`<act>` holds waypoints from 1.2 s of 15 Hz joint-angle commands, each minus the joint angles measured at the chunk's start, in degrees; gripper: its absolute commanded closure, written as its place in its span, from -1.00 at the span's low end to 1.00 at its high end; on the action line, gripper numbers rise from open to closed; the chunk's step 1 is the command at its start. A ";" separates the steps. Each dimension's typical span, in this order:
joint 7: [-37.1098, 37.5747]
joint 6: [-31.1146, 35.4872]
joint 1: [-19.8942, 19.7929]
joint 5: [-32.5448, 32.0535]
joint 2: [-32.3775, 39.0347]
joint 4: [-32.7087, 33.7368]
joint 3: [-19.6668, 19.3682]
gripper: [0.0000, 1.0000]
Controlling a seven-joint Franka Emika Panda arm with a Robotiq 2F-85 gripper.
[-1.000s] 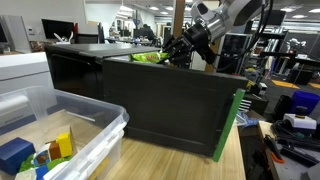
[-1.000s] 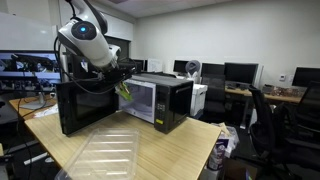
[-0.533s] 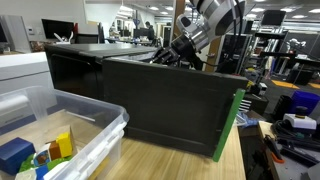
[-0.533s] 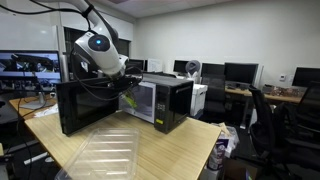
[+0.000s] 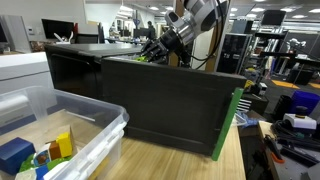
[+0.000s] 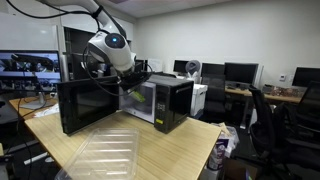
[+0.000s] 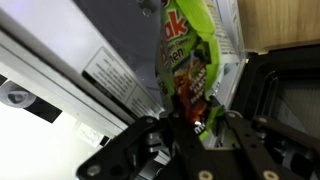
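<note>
We are seeing the green snack bag (image 7: 188, 70) pinched by one end between the 2 fingers of the gripper (image 7: 195, 122), off the bench (image 6: 175, 155). The bag is hovering at the open mouth of the microwave (image 6: 170, 100), behind its swung-out door (image 5: 170, 105). A clear bin (image 6: 105, 155) is lying near the bench's front edge.

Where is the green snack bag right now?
The green snack bag is pinched in the gripper, mid-frame in the wrist view. In an exterior view it hangs between the open door and the microwave front.
</note>
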 commanded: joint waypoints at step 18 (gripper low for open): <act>-0.54 -1.05 -7.84 8.32 -4.44 -5.90 5.47 0.86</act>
